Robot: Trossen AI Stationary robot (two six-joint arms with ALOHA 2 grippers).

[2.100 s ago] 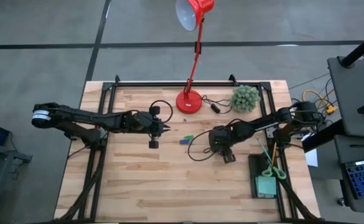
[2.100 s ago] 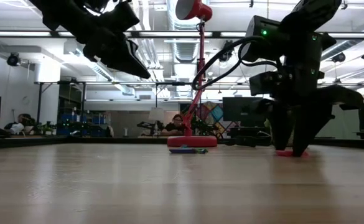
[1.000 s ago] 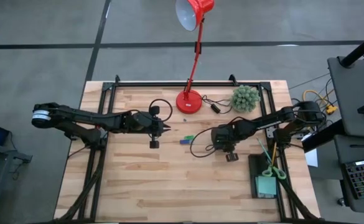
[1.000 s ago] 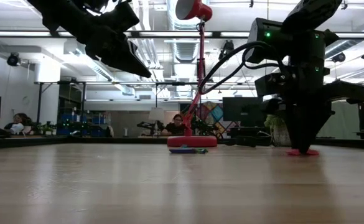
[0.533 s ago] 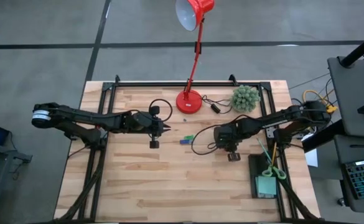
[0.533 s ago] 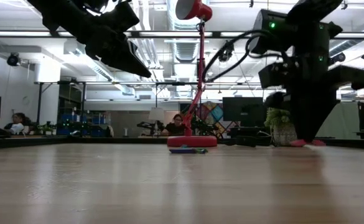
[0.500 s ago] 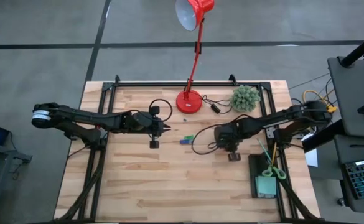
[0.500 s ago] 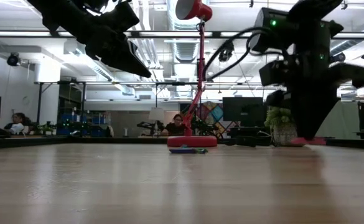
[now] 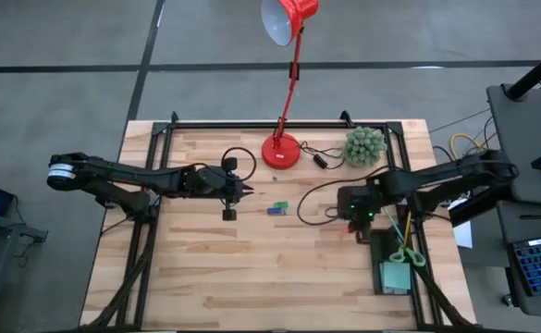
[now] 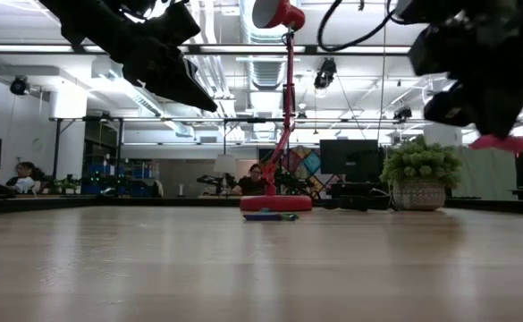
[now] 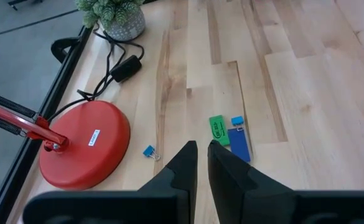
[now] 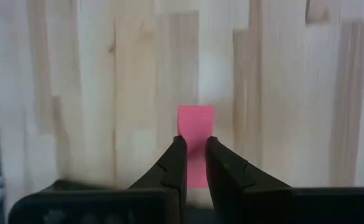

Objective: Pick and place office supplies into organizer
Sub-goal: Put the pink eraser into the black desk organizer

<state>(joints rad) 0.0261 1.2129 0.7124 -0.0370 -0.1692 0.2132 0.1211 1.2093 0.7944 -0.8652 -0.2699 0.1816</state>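
My right gripper (image 9: 362, 231) is shut on a small flat pink piece (image 12: 196, 121), just off the far left corner of the dark organizer (image 9: 378, 252), which lies at the table's near right. Green-handled scissors (image 9: 402, 253), a light-teal sticky-note pad (image 9: 398, 276) and thin pens lie in the organizer. A green piece (image 11: 217, 129) and a blue piece (image 11: 239, 144) lie flat on the wood mid-table, with a small blue clip (image 11: 149, 151) close by. My left gripper (image 11: 197, 155) hovers shut above the table, left of those pieces. My right gripper pinches the pink piece's near end (image 12: 196, 146) between its two fingers, which come from above and point down. The rest of the piece sticks out past the fingertips. In the low view the pink piece (image 10: 501, 141) hangs well clear of the table.
A red desk lamp stands on its round base (image 9: 281, 150) at the far middle, its cable trailing to the right. A green ball plant (image 9: 364, 145) sits in a pot beside it. Black frame rails (image 9: 150, 231) run along the table's sides. Bare wood lies in front.
My right gripper has risen and gone toward the table's right edge, up to the organizer, after closing. The pink piece, which was on the table a second ago, is now lifted clear and carried along with it.
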